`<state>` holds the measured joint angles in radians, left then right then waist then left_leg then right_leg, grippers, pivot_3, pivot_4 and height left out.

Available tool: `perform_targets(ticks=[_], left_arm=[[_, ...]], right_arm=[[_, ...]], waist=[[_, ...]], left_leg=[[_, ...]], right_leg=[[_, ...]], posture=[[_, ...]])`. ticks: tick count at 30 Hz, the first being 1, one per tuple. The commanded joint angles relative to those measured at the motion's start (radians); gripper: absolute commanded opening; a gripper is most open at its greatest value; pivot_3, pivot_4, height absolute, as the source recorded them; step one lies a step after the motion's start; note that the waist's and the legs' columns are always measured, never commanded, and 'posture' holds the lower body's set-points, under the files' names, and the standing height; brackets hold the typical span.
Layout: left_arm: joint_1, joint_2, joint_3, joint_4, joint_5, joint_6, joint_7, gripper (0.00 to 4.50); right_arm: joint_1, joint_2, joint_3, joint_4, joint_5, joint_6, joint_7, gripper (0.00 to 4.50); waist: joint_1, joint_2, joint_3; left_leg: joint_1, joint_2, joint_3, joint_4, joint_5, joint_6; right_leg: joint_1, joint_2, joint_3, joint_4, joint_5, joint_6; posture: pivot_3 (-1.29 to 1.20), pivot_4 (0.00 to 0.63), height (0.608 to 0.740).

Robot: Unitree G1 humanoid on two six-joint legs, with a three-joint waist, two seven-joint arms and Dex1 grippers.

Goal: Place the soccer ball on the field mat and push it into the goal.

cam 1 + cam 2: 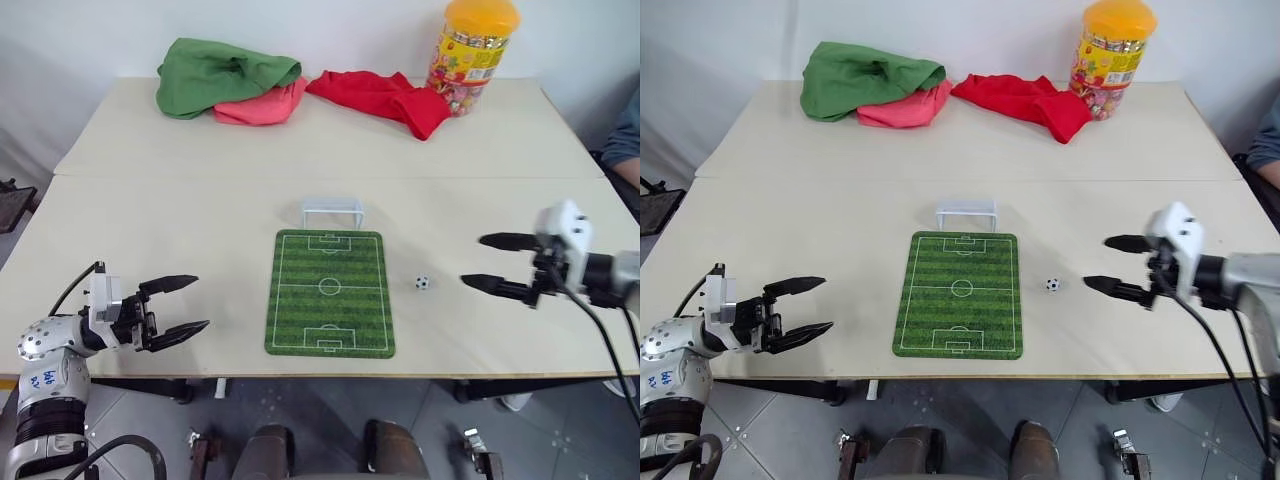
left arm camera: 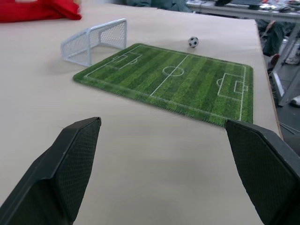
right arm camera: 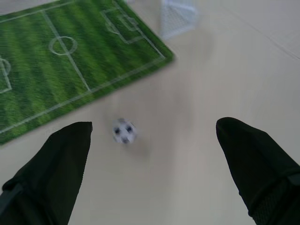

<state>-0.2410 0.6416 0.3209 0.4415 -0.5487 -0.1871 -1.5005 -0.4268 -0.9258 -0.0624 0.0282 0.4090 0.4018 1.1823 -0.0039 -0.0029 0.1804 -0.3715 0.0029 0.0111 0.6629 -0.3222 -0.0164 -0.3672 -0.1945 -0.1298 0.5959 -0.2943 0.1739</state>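
Note:
The tiny soccer ball (image 1: 422, 283) rests on the bare table just right of the field mat (image 1: 330, 292), off the green. The small white goal (image 1: 333, 211) stands at the mat's far end. My right gripper (image 1: 484, 262) hovers open to the right of the ball, fingers pointing at it; in the right wrist view the soccer ball (image 3: 124, 131) lies ahead between the two fingers. My left gripper (image 1: 182, 307) is open and empty near the table's front left, well left of the mat. The left wrist view shows the field mat (image 2: 173, 77), goal (image 2: 93, 40) and ball (image 2: 193, 41).
Green, pink and red cloths (image 1: 225, 75) lie heaped at the table's far side. An orange-lidded candy jar (image 1: 472, 52) stands at the far right. A seam crosses the table (image 1: 150, 220) behind the goal. A person's sleeve (image 1: 628, 140) shows at the right edge.

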Motion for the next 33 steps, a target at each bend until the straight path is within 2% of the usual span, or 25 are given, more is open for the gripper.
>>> perform_targets(ticks=[1,5,10,25,28,33], left_arm=[[0.011,0.0,-0.001,-0.068,-0.045,0.003,-0.05,4.5],[0.027,-0.01,-0.005,-0.107,-0.071,0.022,-0.039,4.5],[0.075,0.002,-0.006,-0.116,-0.063,0.027,-0.033,4.5],[0.103,-0.006,0.005,-0.15,-0.06,0.027,0.027,4.5],[0.11,-0.003,0.008,-0.157,-0.064,0.028,0.036,4.5],[0.119,0.0,0.009,-0.163,-0.068,0.031,0.037,4.5]], right_arm=[[-0.06,0.031,0.047,0.072,-0.038,-0.066,0.044,4.45],[-0.127,0.119,0.098,0.246,-0.091,-0.22,0.087,4.45],[-0.138,0.128,0.142,0.394,-0.166,-0.33,0.145,4.45],[-0.266,0.195,0.188,0.576,-0.277,-0.421,0.196,4.45],[-0.273,0.199,0.189,0.575,-0.278,-0.428,0.212,3.82],[-0.289,0.21,0.178,0.558,-0.267,-0.418,0.202,2.19]], waist=[[0.001,0.0,0.0],[-0.001,0.0,0.0],[-0.002,0.0,0.0],[-0.018,0.0,0.0],[-0.024,0.0,0.0],[-0.025,0.0,0.0]], left_leg=[[0.0,0.0,0.0,0.0,0.0,0.0],[0.0,0.0,0.0,0.0,0.0,0.0],[0.0,0.0,0.0,0.0,0.0,0.0],[0.0,0.0,0.0,0.001,0.0,0.0],[0.0,0.0,0.0,0.001,0.0,0.0],[0.0,0.0,0.0,0.001,0.0,0.0]], right_leg=[[0.0,0.0,0.0,0.0,0.0,0.0],[0.0,0.0,-0.001,0.0,0.0,0.0],[0.0,0.0,-0.001,0.0,0.0,0.0],[0.0,0.0,0.0,0.001,0.0,0.0],[0.0,0.0,0.0,0.001,0.0,0.0],[0.0,0.0,0.0,0.001,0.0,0.0]], posture=[[0.0,0.15,0.74],[0.0,0.15,0.74],[0.0,0.15,0.74],[0.0,0.15,0.74],[0.0,0.15,0.74],[0.0,0.15,0.74]])
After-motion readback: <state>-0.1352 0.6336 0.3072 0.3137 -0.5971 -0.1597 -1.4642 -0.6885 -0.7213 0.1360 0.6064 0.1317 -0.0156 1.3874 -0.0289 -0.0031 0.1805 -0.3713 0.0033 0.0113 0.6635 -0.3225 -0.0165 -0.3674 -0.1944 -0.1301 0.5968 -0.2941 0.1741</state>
